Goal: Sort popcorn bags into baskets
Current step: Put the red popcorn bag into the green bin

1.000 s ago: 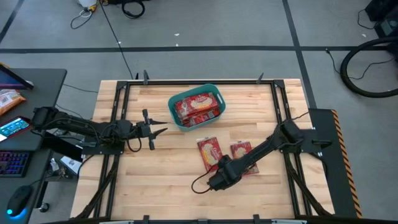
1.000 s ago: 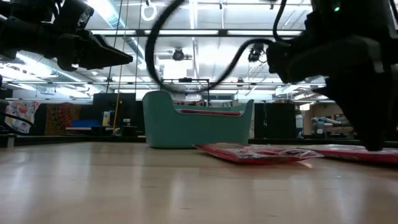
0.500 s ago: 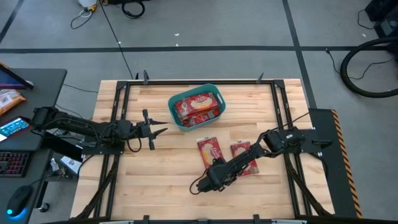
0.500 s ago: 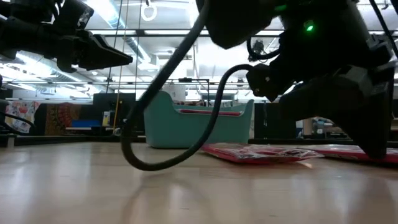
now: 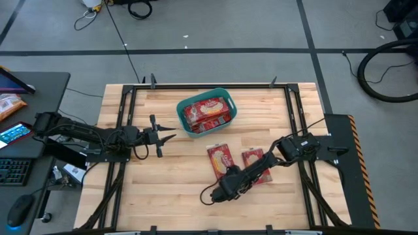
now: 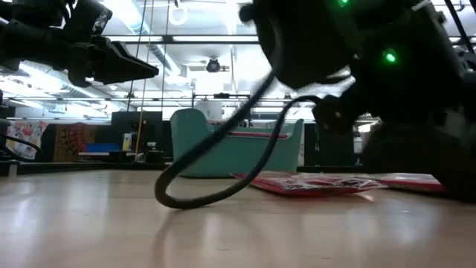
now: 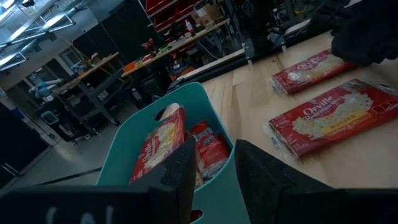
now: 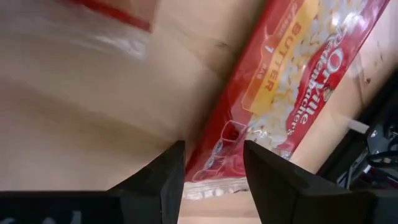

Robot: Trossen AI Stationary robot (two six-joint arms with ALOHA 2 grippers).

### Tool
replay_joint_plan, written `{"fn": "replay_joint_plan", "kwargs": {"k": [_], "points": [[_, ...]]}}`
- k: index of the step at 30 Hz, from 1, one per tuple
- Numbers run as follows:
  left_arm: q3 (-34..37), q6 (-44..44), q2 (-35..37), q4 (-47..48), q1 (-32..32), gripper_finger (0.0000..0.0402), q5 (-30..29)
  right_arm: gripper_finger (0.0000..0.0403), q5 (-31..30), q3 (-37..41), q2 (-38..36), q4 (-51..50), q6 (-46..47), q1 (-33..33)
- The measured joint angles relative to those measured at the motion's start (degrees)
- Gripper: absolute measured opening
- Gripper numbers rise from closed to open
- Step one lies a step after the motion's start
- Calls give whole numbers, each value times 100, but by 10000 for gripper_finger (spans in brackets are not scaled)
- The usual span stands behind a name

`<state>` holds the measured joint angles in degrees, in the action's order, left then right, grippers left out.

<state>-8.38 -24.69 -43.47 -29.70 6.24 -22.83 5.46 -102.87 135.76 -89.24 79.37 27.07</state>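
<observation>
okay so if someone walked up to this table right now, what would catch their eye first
Probably the teal basket at the far middle of the table, already stuffed with red popcorn bags. Next, two more red packets lying flat on the wood nearer the front, with the right gripper open and low at the end of one of them. The left gripper waits off to the left.

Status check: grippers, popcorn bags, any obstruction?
Right gripper open, low at bag edge. Left gripper open, hovering beside teal basket. Two bags out, rest binned. Nothing blocking.
</observation>
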Motion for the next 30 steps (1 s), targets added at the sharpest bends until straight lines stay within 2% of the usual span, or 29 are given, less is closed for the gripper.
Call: {"fn": "replay_joint_plan", "kwargs": {"k": [9, 12, 19, 25, 30], "points": [[0, -6, -1, -2, -1, 117, 0, 156, -119, 259, -33, 173, -137, 174], [0, -4, -1, -2, -1, 117, 0, 122, -122, 286, -25, 197, -237, 202], [0, -6, 1, -2, -1, 117, 0, 12, -143, 289, 18, 125, -445, 233], [0, -11, -1, -2, 0, 117, -2, 7, -442, 89, -57, -52, -778, 230], [0, -1, 0, 0, 0, 117, 0, 4, -738, 3, -368, -66, -626, 212]]}}
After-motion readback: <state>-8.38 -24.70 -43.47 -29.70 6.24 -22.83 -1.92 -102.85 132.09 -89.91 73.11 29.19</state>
